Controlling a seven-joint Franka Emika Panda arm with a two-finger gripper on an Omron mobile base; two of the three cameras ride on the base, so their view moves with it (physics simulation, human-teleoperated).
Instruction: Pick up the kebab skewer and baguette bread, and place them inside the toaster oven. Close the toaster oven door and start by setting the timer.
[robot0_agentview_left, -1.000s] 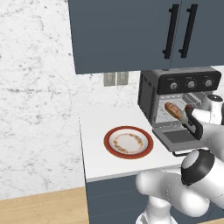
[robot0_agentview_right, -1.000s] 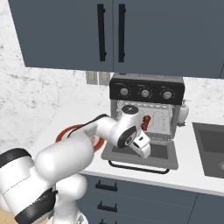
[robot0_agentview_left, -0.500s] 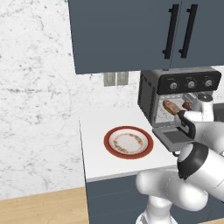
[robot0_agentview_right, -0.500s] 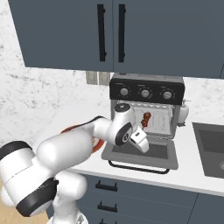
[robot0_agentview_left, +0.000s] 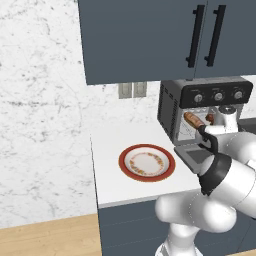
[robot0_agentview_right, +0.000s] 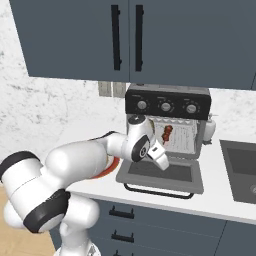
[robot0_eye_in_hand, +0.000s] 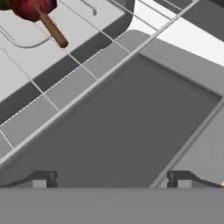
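- The kebab skewer (robot0_agentview_right: 167, 133) lies on the wire rack inside the toaster oven (robot0_agentview_right: 167, 122); the hand view shows its bare wooden end (robot0_eye_in_hand: 54, 31) poking toward the opening, a red chunk just behind it
- The baguette bread (robot0_agentview_left: 194, 120) also sits inside the oven, at the left of the cavity as the left base view shows it
- The toaster oven door (robot0_agentview_right: 162, 173) hangs fully open, folded down flat over the counter (robot0_agentview_left: 112, 170) with its bar handle (robot0_agentview_right: 157, 192) at the front edge
- The gripper (robot0_agentview_right: 161, 157) hovers just above the door's glass panel, fingers (robot0_eye_in_hand: 41, 179) spread wide with nothing between them
- Both foods look placed, so the door seems the next thing to handle: a stiff, hinged metal-and-glass flap, likely light on its hinge but smooth on the glass face
- Best purchase is probably the bar handle or the underside of the front lip, pushing up and back; the glass itself would slip
- The door's front edge stops short of the counter's front edge, so there is a strip of counter ahead of the handle
- The plate (robot0_agentview_left: 147, 162) lies well to the left, apart from the door's swing
- The skewer's end sits near the opening; whether the closing door would clear it I cannot tell
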